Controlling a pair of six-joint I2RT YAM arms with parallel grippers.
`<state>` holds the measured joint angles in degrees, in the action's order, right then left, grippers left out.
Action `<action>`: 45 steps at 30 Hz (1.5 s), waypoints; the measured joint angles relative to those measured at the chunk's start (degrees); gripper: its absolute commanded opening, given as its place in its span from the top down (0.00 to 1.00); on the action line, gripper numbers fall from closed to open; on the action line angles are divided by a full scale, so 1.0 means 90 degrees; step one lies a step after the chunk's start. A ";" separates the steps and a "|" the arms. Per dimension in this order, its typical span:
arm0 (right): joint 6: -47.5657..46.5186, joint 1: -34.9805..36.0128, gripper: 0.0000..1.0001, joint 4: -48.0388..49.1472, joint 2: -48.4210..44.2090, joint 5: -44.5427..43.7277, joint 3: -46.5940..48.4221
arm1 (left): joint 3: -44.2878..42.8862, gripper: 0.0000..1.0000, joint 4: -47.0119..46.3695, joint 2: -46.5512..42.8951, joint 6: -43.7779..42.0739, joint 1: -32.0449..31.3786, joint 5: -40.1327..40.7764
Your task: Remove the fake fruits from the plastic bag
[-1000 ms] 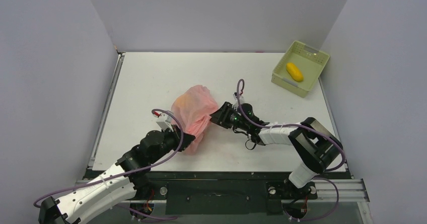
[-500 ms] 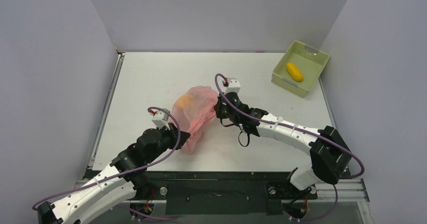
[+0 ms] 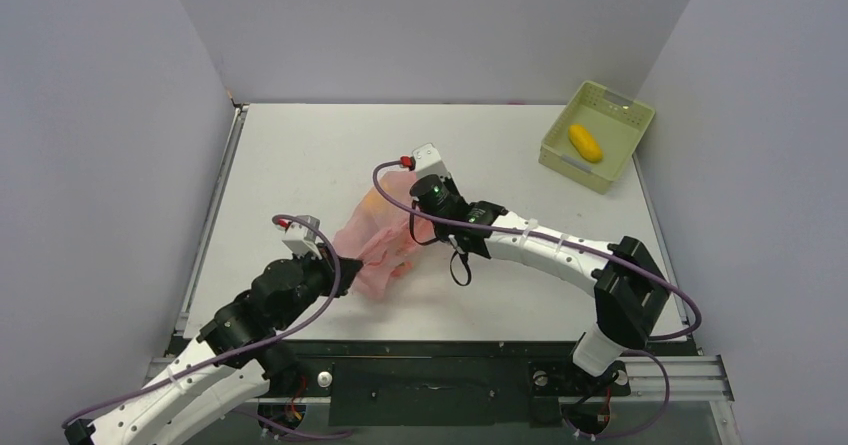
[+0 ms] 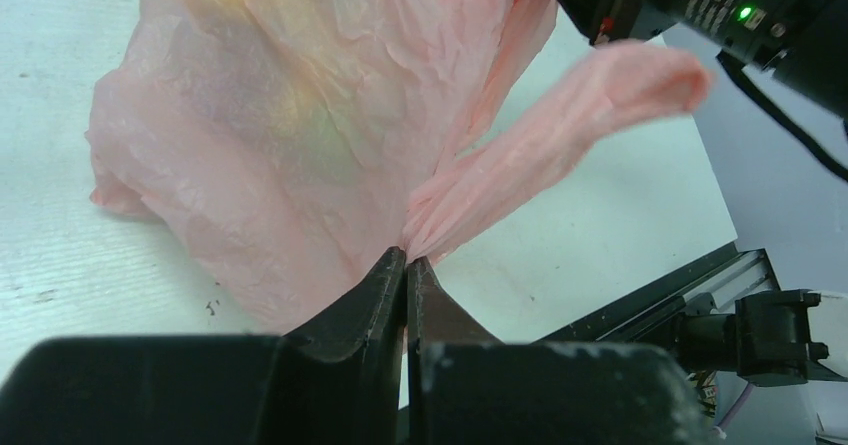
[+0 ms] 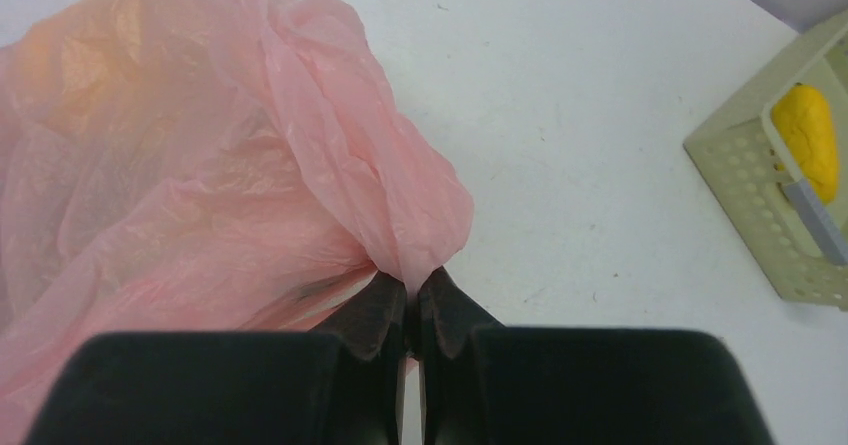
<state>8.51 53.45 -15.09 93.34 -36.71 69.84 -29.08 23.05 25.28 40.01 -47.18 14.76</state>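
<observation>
Since a second ago the right arm has swung to the left and away from the bases. Its wrist was at the right of the bag and is now over the bag's far edge. The left arm has moved a little to the left. Between them the bag has become longer and flatter, and it lies a little more to the near left than before.

The left gripper has its jaws pressed together on a gathered fold at the near side of the bag. Beside this fold a handle sticks out free, to the right in the left wrist view. The right gripper is also closed, and it pinches a fold at the bag's other side.

The bag rests on the white table, about in the middle, between the two grippers. An orange shape shows through the pink plastic at the far part of the bag; which fruit it is, I cannot tell.

One yellow fruit lies in the pale green basket at the far right corner of the table, well apart from the bag.
</observation>
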 measured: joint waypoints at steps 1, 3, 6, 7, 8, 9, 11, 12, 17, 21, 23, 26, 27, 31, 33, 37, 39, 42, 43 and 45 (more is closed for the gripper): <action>-0.0083 -0.0073 1.00 -0.0002 -0.0002 0.0301 0.0029 | 0.0000 1.00 0.0109 -0.0070 0.0002 0.0000 0.0015; -0.0202 -0.0301 1.00 -0.0012 -0.0005 0.1124 0.0126 | 0.0000 1.00 0.0294 -0.0197 0.0017 0.0000 0.0044; -0.0410 -0.0663 1.00 -0.0058 -0.0002 0.2242 0.0238 | 0.0000 1.00 0.0495 -0.0384 0.0177 0.0000 0.0117; -0.0517 -0.0753 1.00 -0.0102 0.0000 0.2557 0.0284 | 0.0000 1.00 0.0561 -0.0457 0.0243 0.0000 0.0134; -0.0636 -0.0816 1.00 -0.0194 0.0005 0.2829 0.0355 | 0.0000 1.00 0.0619 -0.0525 0.0321 0.0000 0.0143; -0.0753 -0.0852 1.00 -0.0274 0.0019 0.3058 0.0444 | 0.0000 1.00 0.0673 -0.0600 0.0376 0.0000 0.0138; -0.0945 -0.0896 1.00 -0.0355 0.0034 0.3415 0.0600 | 0.0000 0.86 0.0748 -0.0748 0.0444 0.0000 0.0024; -0.1061 -0.0933 1.00 -0.0389 0.0034 0.3674 0.0680 | -0.0005 0.71 0.0772 -0.0826 0.0469 0.0000 -0.0056; -0.1377 -0.1010 1.00 -0.0432 0.0034 0.4741 0.0765 | -0.0510 0.45 0.1168 -0.1015 0.0396 0.0002 -0.0580; -0.1494 -0.1022 1.00 -0.0525 0.0034 0.5326 0.0765 | -0.1557 0.47 0.1571 -0.0729 0.0078 0.0002 -0.0852; -0.1523 -0.1049 1.00 -0.0561 0.0029 0.5583 0.0765 | -0.2300 0.47 0.1851 -0.0253 -0.0185 0.0002 -0.0862; -0.1523 -0.1078 1.00 -0.0578 0.0007 0.5836 0.0765 | -0.3398 0.44 0.2348 0.0699 -0.0624 0.0002 -0.0651; -0.1518 -0.1090 1.00 -0.0580 0.0000 0.5884 0.0765 | -0.3708 0.42 0.2448 0.1013 -0.0797 0.0002 -0.0542; -0.1460 -0.1163 1.00 -0.0588 -0.0005 0.6108 0.0765 | -0.4452 0.41 0.2725 0.1955 -0.1552 0.0100 -0.0294; -0.1377 -0.1224 1.00 -0.0588 -0.0005 0.6275 0.0765 | -0.4668 0.41 0.2737 0.2358 -0.1957 0.0291 -0.0350; -0.1195 -0.1392 1.00 -0.0600 -0.0005 0.6713 0.0765 | -0.4634 0.43 0.2516 0.2999 -0.2846 0.1110 -0.0923; -0.1073 -0.1481 1.00 -0.0600 -0.0005 0.6929 0.0765 | -0.4459 0.43 0.2319 0.3344 -0.3264 0.1554 -0.1319; -0.0855 -0.1576 1.00 -0.0593 -0.0005 0.7203 0.0765 | -0.4146 0.43 0.2021 0.3878 -0.3772 0.1851 -0.1649; -0.0809 -0.1605 1.00 -0.0580 -0.0005 0.7269 0.0765 | -0.4048 0.43 0.1945 0.4044 -0.3908 0.1868 -0.1702; -0.0685 -0.1656 1.00 -0.0544 -0.0005 0.7422 0.0763 | -0.3874 0.43 0.1787 0.4320 -0.4126 0.1887 -0.1817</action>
<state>2.35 38.54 -19.99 93.30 30.09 76.71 -63.94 39.13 64.16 2.87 -30.20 -1.58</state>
